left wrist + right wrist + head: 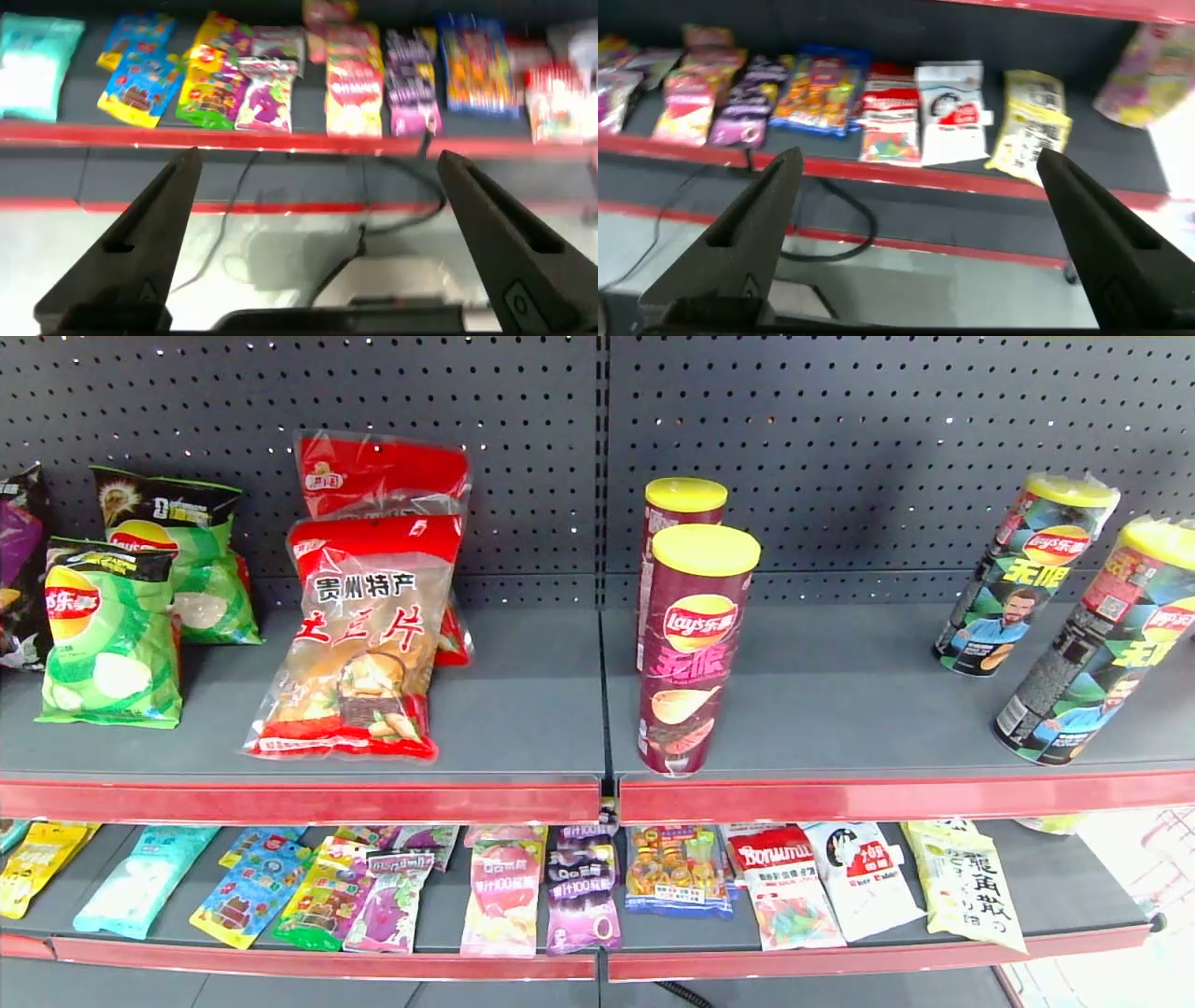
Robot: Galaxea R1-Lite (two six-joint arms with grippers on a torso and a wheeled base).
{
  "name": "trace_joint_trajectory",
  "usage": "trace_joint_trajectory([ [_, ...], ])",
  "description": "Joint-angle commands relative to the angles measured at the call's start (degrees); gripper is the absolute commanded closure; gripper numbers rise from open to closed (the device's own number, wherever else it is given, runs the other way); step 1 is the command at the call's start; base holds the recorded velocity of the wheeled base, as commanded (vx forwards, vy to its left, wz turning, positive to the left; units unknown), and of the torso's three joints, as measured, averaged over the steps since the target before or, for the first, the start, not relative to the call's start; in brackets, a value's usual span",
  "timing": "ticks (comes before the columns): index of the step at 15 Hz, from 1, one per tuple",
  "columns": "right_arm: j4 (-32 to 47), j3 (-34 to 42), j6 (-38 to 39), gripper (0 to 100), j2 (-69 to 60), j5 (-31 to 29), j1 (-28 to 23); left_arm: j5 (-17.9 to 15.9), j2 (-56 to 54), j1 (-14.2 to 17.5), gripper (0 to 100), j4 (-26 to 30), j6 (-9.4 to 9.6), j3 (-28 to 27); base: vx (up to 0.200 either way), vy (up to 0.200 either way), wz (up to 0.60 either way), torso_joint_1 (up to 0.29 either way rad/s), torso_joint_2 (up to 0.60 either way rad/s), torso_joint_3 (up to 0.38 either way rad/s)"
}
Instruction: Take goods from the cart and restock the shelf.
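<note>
The grey shelf with red front strips holds green chip bags, red-topped snack bags, maroon tubes with yellow lids and two patterned tubes on its upper board. Small candy packets line the lower board. My left gripper is open and holds nothing. It hangs low in front of the lower board's packets. My right gripper is also open with nothing in it. It faces the lower board near a white packet and a yellow one.
Black cables trail over the pale floor under the bottom shelf, and a cable loop lies there too. On the upper board, bare room lies between the maroon tubes and the patterned tubes.
</note>
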Motion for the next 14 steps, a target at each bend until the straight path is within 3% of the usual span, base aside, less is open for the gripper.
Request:
trace_joint_trajectory([
  [1,0.1,-0.8,0.0,0,5.6,-0.1,-9.6,1.5,-2.7,4.0,0,-0.1,-0.44,0.3,0.000,0.000,0.00,0.000,0.00,0.000],
  [2,0.1,0.4,-0.1,0,5.8,0.6,-13.2,1.3,-3.2,6.4,0,-0.1,-0.35,0.3,0.000,0.000,0.00,0.000,0.00,0.000],
  [3,0.1,0.6,-0.1,0,5.8,0.7,-13.3,1.3,-3.3,6.5,0,-0.1,-0.35,0.3,0.000,0.000,0.00,0.000,0.00,0.000],
  [4,-0.8,4.9,-0.9,0,-2.1,5.2,-12.4,-1.1,-10.4,5.6,0,0.3,4.13,0.3,0.000,0.000,0.00,0.000,0.00,0.000],
  [5,-0.7,4.8,-1.8,0,-3.9,8.5,-10.1,-1.6,-10.2,5.5,0,-1.1,8.18,0.9,0.000,0.000,0.00,0.000,0.00,0.000],
  [6,-0.8,5.1,-2.5,0,-3.8,8.7,-10.4,-2.0,-10.1,5.5,0,-3.2,8.53,1.1,0.000,0.000,0.00,0.000,0.00,0.000],
  [7,-6.1,7.1,-2.9,0,-3.8,7.1,-10.5,-3.9,-10.2,5.5,0,-15.1,9.93,5.8,0.000,0.000,0.00,0.000,0.00,0.000],
  [8,-17.3,12.9,-2.7,0,-3.8,6.2,-10.5,-6.1,-10.2,5.6,0,-24.1,11.78,11.0,0.000,0.000,0.00,0.000,0.00,0.000],
  [9,-27.9,16.7,-2.5,0,-3.8,7.7,-10.4,-5.6,-10.2,5.6,0,-20.1,10.90,10.6,0.000,0.000,0.00,0.000,0.00,0.000],
  [11,-23.3,16.3,-2.2,0,-3.8,10.2,-10.5,-5.8,-10.2,5.5,0,-19.1,11.08,10.9,0.000,0.000,0.00,0.000,0.00,0.000],
  [14,-22.4,16.6,2.3,0,-3.7,1.9,-10.6,-4.2,-10.1,5.7,0,-19.1,10.99,10.9,0.000,0.000,0.00,0.000,0.00,0.000],
])
